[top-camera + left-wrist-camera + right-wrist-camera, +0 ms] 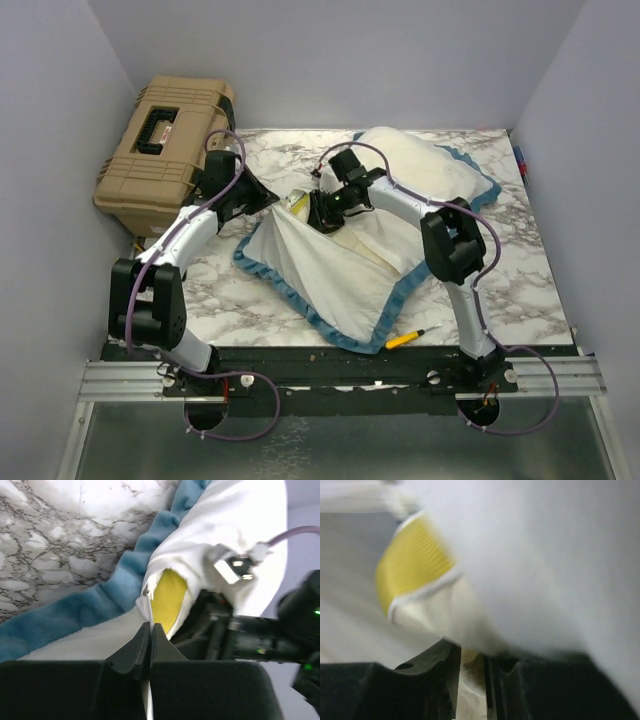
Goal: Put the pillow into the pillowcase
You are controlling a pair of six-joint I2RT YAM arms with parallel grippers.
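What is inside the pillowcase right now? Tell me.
A mustard-yellow corner of the pillow shows through the opening of the pillowcase. How far the pillow reaches inside cannot be seen, because the white fabric covers it.

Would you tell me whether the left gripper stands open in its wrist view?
No, the left gripper is pinched shut on the white inner fabric of the blue-ruffled pillowcase.
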